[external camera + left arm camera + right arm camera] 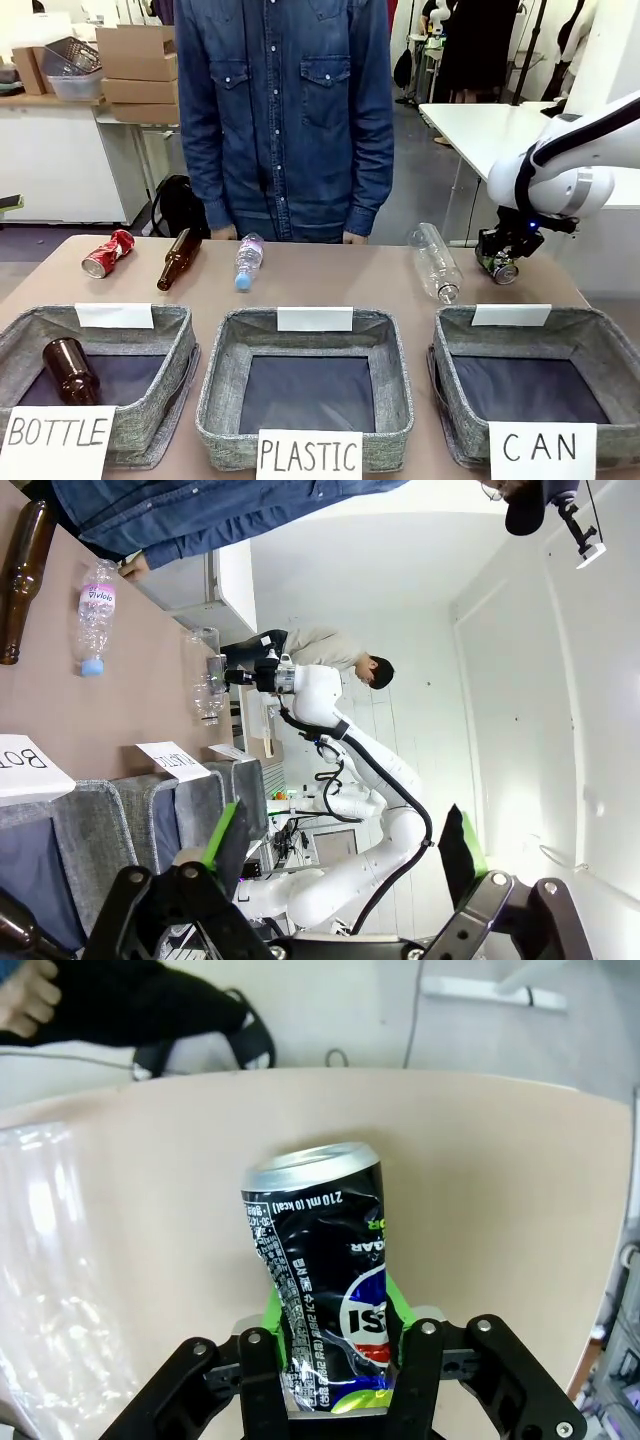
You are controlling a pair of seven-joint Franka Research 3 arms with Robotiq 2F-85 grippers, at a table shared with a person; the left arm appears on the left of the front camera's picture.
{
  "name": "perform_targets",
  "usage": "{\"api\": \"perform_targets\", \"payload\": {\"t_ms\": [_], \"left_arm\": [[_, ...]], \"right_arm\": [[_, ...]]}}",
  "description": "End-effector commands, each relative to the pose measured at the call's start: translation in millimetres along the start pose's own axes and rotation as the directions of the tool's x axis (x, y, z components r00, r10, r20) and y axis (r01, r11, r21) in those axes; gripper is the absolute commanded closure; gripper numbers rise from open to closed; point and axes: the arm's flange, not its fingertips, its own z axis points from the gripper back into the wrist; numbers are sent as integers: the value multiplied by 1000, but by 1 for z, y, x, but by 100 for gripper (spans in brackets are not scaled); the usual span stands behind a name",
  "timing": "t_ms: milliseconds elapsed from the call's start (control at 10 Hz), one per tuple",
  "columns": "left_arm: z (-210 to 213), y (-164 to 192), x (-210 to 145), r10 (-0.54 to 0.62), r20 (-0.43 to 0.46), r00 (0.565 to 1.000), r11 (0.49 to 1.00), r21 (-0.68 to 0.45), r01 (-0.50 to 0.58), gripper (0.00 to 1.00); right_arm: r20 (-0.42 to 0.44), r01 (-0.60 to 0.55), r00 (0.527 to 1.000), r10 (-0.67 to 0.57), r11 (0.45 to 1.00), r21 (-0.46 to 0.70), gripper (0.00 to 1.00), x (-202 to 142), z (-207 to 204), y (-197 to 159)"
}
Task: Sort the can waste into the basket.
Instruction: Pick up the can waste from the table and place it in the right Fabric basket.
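Observation:
My right gripper is shut on a dark blue-black and silver can at the table's far right, behind the grey basket marked "CAN". In the right wrist view the dented can stands between the green pads of that gripper, over the tan tabletop. A red dented can lies at the far left of the table. My left gripper is open with nothing between its fingers, held up well above table height.
A brown bottle, a small plastic bottle and a large clear bottle lie along the far side. The "BOTTLE" basket holds a brown bottle. The "PLASTIC" basket stands in the middle. A person in denim stands opposite.

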Motion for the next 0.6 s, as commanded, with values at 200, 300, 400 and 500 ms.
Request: {"api": "perform_targets", "payload": {"t_ms": [200, 300, 400, 500], "left_arm": [[1, -2, -1, -3, -6, 1000, 1000, -9, 3, 0], [1, -2, -1, -3, -6, 1000, 1000, -9, 3, 0], [1, -2, -1, -3, -6, 1000, 1000, -9, 3, 0], [1, -2, -1, -3, -6, 1000, 1000, -9, 3, 0]], "right_arm": [[54, 19, 998, -19, 1000, -2, 100, -5, 44, -3], [60, 17, 998, -18, 1000, 15, 100, -18, 82, -6], [16, 21, 1000, -21, 998, 52, 100, -38, 124, -10], [-30, 34, 999, -33, 998, 55, 100, -63, 162, -18]]}}
